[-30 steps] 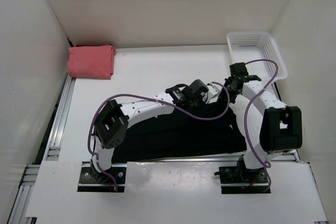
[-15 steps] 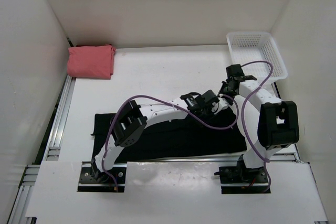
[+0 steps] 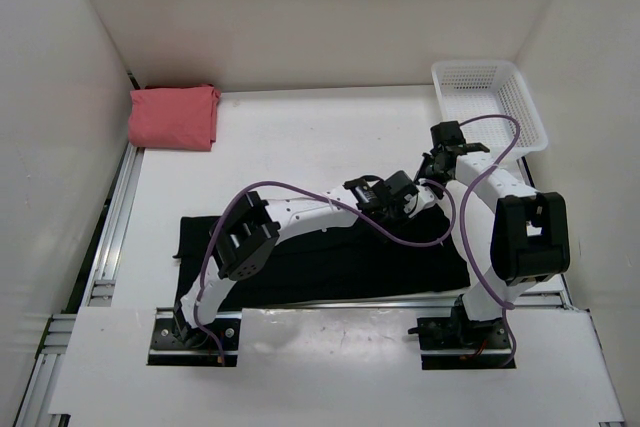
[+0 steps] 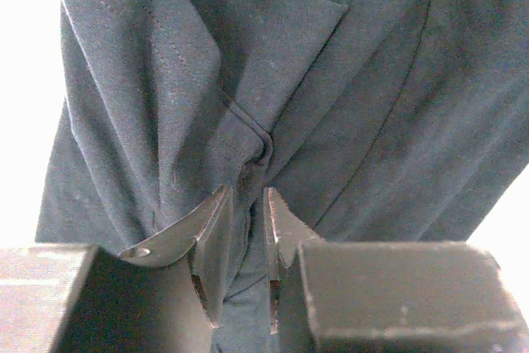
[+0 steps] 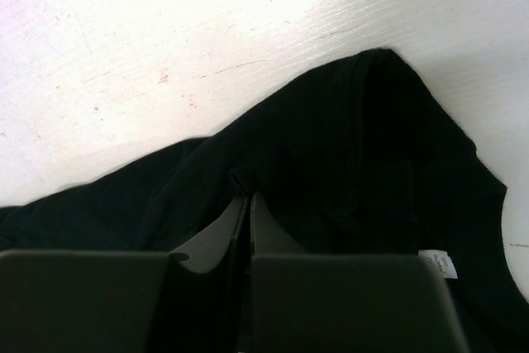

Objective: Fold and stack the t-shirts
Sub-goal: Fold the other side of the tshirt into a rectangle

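Black t-shirt (image 3: pixel 350 267) | right wrist: white tag (image 5: pixel 436 264) | top: pink t-shirt (image 3: pixel 172 117)

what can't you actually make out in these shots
- black t-shirt, top view: the left arm crosses it, so its full outline is hidden.
- label, right wrist view: too small to read.
- left pincer: in the top view its own wrist hides its tips.
- pink shirt, top view: too small to count folds.
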`<state>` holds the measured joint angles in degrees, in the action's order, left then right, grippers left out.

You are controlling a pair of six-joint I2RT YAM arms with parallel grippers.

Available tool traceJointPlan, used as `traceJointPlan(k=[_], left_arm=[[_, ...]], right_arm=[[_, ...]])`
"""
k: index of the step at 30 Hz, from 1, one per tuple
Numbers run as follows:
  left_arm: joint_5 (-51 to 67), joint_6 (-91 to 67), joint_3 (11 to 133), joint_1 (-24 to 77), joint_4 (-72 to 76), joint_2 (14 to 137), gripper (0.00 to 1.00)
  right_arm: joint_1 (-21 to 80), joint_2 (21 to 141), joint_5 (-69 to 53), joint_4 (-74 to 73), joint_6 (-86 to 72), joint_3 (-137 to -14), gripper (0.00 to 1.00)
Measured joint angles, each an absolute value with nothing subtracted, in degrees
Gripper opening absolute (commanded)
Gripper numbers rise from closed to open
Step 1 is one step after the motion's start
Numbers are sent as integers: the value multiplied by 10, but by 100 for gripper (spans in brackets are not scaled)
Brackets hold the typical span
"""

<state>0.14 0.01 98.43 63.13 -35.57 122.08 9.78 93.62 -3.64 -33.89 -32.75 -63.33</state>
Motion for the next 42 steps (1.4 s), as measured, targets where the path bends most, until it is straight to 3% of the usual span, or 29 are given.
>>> traceJointPlan(k=[19, 29, 32, 42], left_arm=[[4, 0, 984, 631, -356, 1239, 30], [5, 0, 984, 631, -356, 1244, 20], [5, 0, 984, 631, -356, 1244, 11], [12, 0, 988, 631, -357, 1235, 11]], right_arm=[[98, 941, -36, -328, -328, -633, 0], [98, 941, -36, -328, -328, -633, 0], [98, 941, -39, -328, -328, -633, 0], [98, 942, -42, -329, -325, -633, 0]])
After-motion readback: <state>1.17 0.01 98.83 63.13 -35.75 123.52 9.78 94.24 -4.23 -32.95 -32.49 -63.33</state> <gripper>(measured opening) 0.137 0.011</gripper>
